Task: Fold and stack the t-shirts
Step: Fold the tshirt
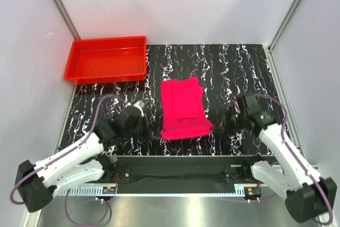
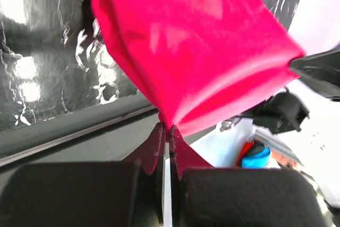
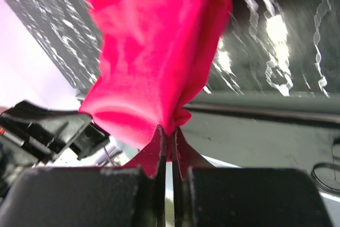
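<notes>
Both arms reach low and inward over the table's near edge. The left gripper (image 2: 169, 129) pinches the near-left corner of the folded magenta t-shirt (image 1: 183, 107); the right gripper (image 3: 170, 130) pinches its near-right corner.

A black, white-veined table (image 1: 228, 73) carries a red tray (image 1: 109, 41) at its far-left corner and a folded pink t-shirt (image 1: 183, 107) mid-table, its near edge apparently lifted.

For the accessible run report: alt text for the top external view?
Two arms pinch the near corners of a folded magenta t-shirt: left gripper on the near-left corner, right gripper on the near-right. A red tray sits at the far-left corner of the black marbled table, apart from the shirt.
</notes>
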Controlling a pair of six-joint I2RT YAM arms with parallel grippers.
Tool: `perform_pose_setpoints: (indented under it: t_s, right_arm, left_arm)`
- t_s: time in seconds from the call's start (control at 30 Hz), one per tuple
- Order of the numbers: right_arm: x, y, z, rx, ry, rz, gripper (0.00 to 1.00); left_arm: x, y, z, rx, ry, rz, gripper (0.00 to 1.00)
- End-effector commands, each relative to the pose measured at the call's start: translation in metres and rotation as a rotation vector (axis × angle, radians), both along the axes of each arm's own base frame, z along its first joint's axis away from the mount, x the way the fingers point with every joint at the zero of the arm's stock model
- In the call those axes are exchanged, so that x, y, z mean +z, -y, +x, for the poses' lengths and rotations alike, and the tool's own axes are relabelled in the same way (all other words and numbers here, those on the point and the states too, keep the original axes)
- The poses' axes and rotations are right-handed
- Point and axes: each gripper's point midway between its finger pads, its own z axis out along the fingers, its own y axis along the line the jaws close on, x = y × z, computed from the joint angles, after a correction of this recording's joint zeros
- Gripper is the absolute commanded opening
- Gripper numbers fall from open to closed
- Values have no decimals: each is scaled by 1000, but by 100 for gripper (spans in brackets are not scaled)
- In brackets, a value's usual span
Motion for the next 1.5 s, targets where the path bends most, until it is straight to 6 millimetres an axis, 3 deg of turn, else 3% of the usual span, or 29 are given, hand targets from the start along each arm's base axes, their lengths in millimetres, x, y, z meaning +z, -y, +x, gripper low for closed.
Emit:
perform_pose_setpoints:
  t_s: [0.0, 0.23, 0.27, 0.3, 0.33, 0.37, 0.4, 0.43, 0.5, 0.53, 0.7, 0.73, 0.83, 0.87, 1.07, 1.13, 1.23, 1.33, 1.47]
  right_arm:
    - [39, 7, 47, 29, 160, -114, 0]
    - [58, -17, 120, 99, 216, -124, 0]
    - [48, -21, 129, 123, 192, -133, 0]
    - [57, -25, 142, 126, 225, -130, 0]
    - [50, -28, 154, 133, 221, -138, 0]
    - [51, -29, 162, 133, 229, -144, 0]
    - [59, -31, 174, 132, 259, -147, 0]
    - [50, -33, 182, 141, 237, -156, 0]
    - [53, -40, 196, 158, 250, -145, 0]
    - [43, -42, 202, 166, 226, -148, 0]
    - [28, -48, 219, 178, 191, -128, 0]
    - [22, -48, 231, 167, 191, -107, 1]
    - [14, -49, 243, 175, 192, -90, 2]
    - [4, -47, 249, 173, 178, -92, 3]
    - [-15, -52, 278, 220, 186, -55, 9]
    - [-13, -51, 290, 220, 203, -46, 11]
    - [-16, -50, 301, 224, 207, -41, 11]
    - [-17, -49, 300, 238, 198, -45, 11]
    - [-1, -47, 294, 223, 220, -36, 11]
  left_arm:
    - [34, -7, 29, 23, 102, 100, 0]
    - [49, -14, 100, 36, 113, 148, 0]
    - [44, -15, 116, 42, 97, 159, 0]
    - [57, -12, 128, 33, 125, 147, 0]
    - [58, -13, 137, 22, 142, 170, 0]
    - [47, -14, 148, 25, 112, 195, 0]
    - [49, -10, 154, 10, 112, 182, 0]
    - [56, -6, 164, 0, 130, 171, 0]
    - [45, -3, 179, -3, 103, 176, 0]
    - [48, 1, 185, -14, 103, 157, 0]
    - [28, 7, 203, -30, 28, 128, 0]
    - [24, 7, 215, -1, 35, 111, 0]
    - [20, 7, 227, 10, 39, 104, 0]
    - [9, 8, 232, 7, 22, 109, 0]
    - [-1, 13, 262, -17, 47, 91, 0]
    - [-5, 11, 274, -7, 61, 94, 0]
    - [1, 12, 291, 5, 91, 72, 0]
    - [16, 13, 300, 10, 142, 58, 0]
    - [33, 13, 302, 17, 189, 41, 0]
